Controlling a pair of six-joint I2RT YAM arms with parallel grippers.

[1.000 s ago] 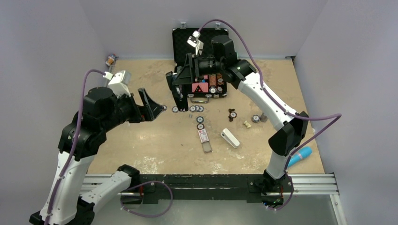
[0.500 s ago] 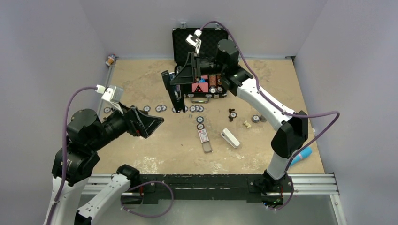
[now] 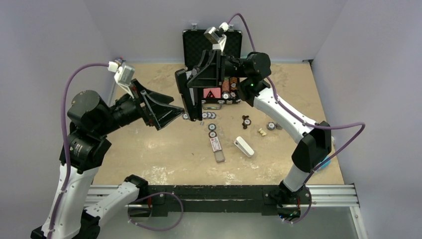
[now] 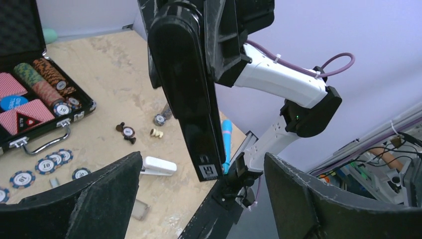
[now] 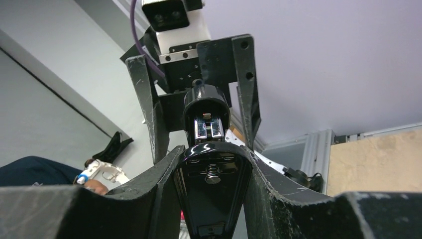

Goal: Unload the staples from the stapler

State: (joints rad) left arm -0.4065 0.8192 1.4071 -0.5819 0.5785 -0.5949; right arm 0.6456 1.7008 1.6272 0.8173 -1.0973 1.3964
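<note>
**Two arms meet at one stapler, just in front of the open black case.**

From above: the right arm stretches towards the case (image 3: 196, 45). The right gripper (image 3: 198, 88) is clamped on the single stapler (image 3: 185, 97), which hangs upright at the case's near-left corner. The left arm is bent and lifted, and the left gripper (image 3: 175, 111) is spread wide, aimed at the stapler. One white bar (image 3: 244, 146) lies on the near side of the case. Left wrist: both fingers (image 4: 89, 199) flank the stapler's lower end without touching it. Right wrist: two fingers (image 5: 154, 194) pinch the stapler's base, and its two hinged arms are parted, showing the silvery channel (image 5: 208, 128).
</note>
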